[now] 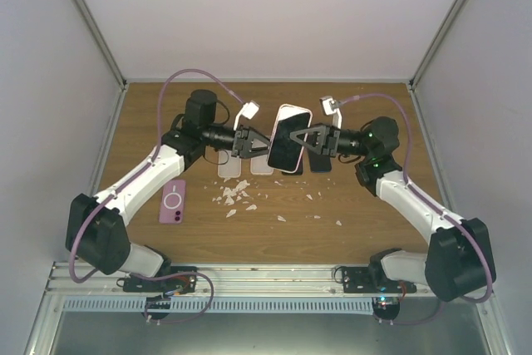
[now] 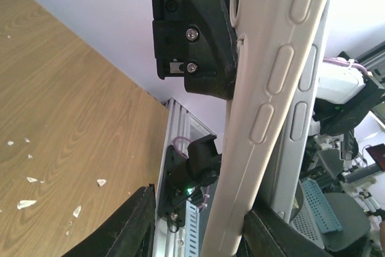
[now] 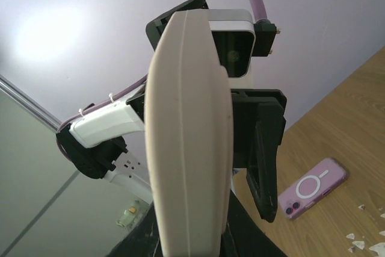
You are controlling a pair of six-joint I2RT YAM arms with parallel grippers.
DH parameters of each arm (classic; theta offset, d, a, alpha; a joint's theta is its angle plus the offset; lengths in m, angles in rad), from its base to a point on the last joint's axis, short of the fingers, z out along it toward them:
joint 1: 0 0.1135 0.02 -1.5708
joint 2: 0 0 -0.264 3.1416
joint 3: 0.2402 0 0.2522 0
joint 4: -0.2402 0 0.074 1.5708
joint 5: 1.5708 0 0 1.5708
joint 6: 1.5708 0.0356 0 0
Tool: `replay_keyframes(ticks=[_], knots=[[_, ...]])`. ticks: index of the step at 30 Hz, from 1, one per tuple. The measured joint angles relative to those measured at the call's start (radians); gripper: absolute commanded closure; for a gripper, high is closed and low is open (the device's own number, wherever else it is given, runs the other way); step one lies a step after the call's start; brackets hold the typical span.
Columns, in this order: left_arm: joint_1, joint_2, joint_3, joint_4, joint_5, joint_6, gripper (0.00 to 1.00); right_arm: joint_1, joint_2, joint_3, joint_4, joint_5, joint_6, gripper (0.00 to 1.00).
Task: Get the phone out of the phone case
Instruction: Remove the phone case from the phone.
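A phone with a dark screen in a cream case (image 1: 288, 135) hangs in the air over the middle of the table, between both grippers. My right gripper (image 1: 320, 140) is shut on its right side. In the right wrist view the case (image 3: 189, 148) stands edge-on between my fingers. My left gripper (image 1: 249, 142) straddles its left edge. In the left wrist view the case edge with button bumps (image 2: 264, 118) rests against one finger (image 2: 283, 233). A gap shows between the case and the other finger (image 2: 123, 233). A grey slab (image 2: 301, 148) lies along the case.
A pink phone (image 1: 173, 201) lies on the table at the left, and it also shows in the right wrist view (image 3: 313, 188). Clear cases (image 1: 230, 169) and dark phones (image 1: 321, 160) lie under the held phone. White scraps (image 1: 237, 197) are scattered in front.
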Motion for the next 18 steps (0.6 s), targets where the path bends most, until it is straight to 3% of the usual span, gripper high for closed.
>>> replay_keyframes(ticks=[11,18], knots=[[-0.014,-0.040,-0.040,0.126,0.008,-0.019,0.68,0.029,0.000,0.190,-0.416,-0.085,-0.350,1.00],[-0.031,-0.068,-0.106,0.172,0.011,-0.066,0.90,0.032,0.019,0.208,-0.531,-0.135,-0.436,0.99]])
